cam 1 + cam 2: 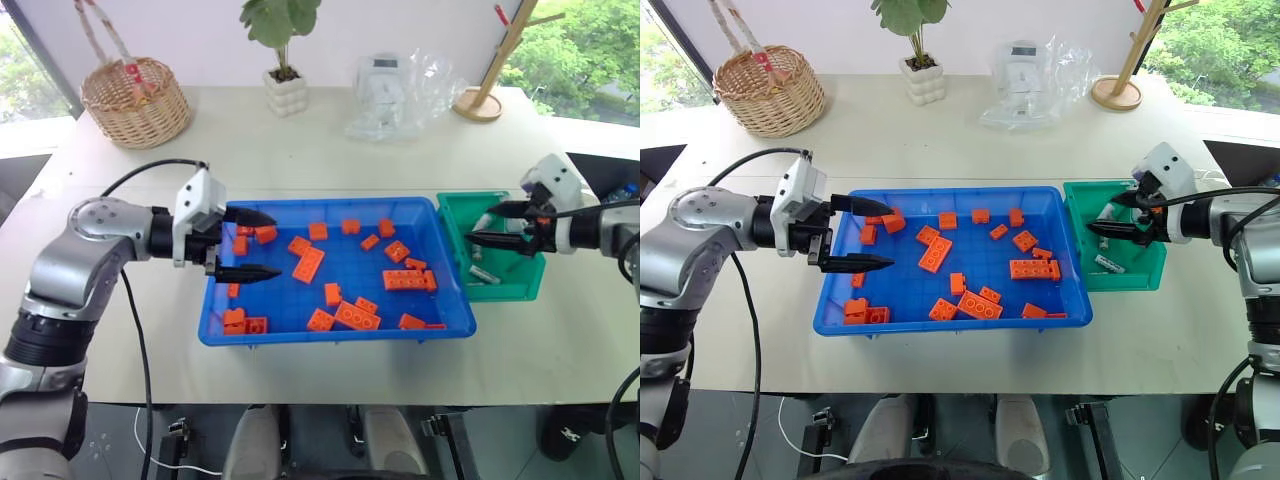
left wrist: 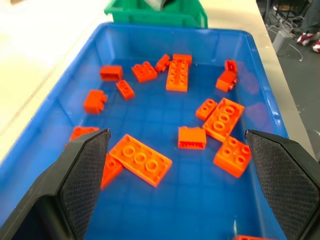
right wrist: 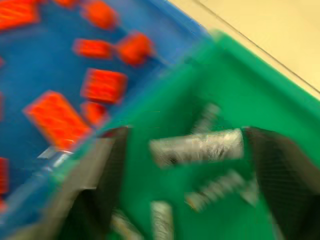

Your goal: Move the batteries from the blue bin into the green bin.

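Batteries (image 3: 197,146) lie in the green bin (image 1: 455,215) beneath the right pincer's (image 1: 474,224) spread, empty fingers.

No writing, brand, number or sign can be read anywhere here. The white device inside the clear plastic bag (image 1: 395,90) at the back of the worktop (image 1: 300,160) has a small dark panel, but nothing on it is legible. The wicker basket (image 1: 135,100) carries a red-and-white tag, too small to read.

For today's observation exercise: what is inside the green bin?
The green bin holds several batteries; their count is unclear, since the open right gripper covers part of it.
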Tool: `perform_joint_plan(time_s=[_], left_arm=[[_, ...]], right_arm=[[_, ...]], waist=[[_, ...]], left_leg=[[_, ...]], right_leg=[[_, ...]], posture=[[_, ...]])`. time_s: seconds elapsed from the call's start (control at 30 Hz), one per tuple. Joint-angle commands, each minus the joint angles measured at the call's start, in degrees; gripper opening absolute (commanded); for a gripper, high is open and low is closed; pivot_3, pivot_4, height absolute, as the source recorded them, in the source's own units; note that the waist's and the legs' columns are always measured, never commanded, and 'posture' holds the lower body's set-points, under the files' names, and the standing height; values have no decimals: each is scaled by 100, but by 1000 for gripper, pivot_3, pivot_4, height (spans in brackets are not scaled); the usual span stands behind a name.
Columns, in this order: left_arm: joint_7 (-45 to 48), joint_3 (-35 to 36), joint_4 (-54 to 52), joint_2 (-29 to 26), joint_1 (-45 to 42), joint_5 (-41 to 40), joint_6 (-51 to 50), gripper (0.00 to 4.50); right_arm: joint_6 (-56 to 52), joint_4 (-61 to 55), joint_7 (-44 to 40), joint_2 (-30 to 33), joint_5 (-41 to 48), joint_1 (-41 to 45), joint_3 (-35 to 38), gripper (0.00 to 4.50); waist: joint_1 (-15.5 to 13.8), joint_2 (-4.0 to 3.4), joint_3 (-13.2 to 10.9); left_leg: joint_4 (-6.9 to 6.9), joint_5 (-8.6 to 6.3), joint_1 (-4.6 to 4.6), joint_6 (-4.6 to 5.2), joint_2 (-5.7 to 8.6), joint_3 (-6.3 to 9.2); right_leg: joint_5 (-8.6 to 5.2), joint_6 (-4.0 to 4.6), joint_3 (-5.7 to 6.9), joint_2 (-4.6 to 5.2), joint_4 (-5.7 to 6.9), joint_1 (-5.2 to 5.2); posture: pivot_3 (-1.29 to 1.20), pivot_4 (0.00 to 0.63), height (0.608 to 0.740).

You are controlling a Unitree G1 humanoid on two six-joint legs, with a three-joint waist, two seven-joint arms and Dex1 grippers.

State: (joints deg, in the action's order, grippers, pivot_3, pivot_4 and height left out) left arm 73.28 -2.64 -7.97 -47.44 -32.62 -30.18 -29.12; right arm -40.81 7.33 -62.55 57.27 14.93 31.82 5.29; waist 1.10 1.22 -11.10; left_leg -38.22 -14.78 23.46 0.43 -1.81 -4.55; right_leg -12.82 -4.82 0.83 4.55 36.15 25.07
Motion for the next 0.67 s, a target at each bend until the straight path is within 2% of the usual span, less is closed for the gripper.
perform_joint_plan(time_s=[0.03, 0.13, 0.2, 0.33, 0.43, 0.67], left_arm=[[97, 89, 112, -28, -186, 53, 156, 4500], [153, 177, 200, -95, -246, 10, 116, 4500], [197, 338, 269, -212, -249, -74, 19, 4500], [382, 729, 484, -616, -139, -221, -98, 4500], [543, 1016, 734, -963, 76, -174, 11, 4500], [715, 1428, 1110, -1359, 485, -99, 334, 4500]], right_arm=[[204, -120, 196, 39, 41, 2, 261, 4446], [726, -117, -95, 275, 92, -196, 418, 4446], [1268, -91, -659, 594, 197, -524, 660, 4446], [2461, 398, -1582, 1276, 137, -1254, 1025, 4446], [2741, 953, -2184, 1552, 399, -1498, 1394, 4446], [3257, 2174, -2307, 1619, 278, -1239, 1354, 4446]], waist=[[-10, 0, 0], [-33, 0, 0], [-58, -2, -1], [-47, -3, -2], [-9, -3, -2], [9, -4, -2]], left_leg=[[1, 0, 0, 0, 0, 1], [4, 0, 1, 0, 0, 4], [5, 0, 5, 0, 0, 4], [4, -2, 11, 3, 3, 5], [3, -2, -5, 3, 1, 1], [3, -2, -17, 2, -4, -4]], right_leg=[[0, -1, 0, -2, 0, 0], [0, -3, 1, -5, 0, 0], [0, -4, 0, -5, -3, 1], [-3, -9, 1, 0, -8, 1], [-5, -6, 0, 2, -10, -11], [-15, 16, -1, 2, -2, -13]], posture=[[0, 150, 736], [0, 150, 736], [0, 150, 736], [0, 150, 736], [0, 150, 736], [0, 150, 736]])
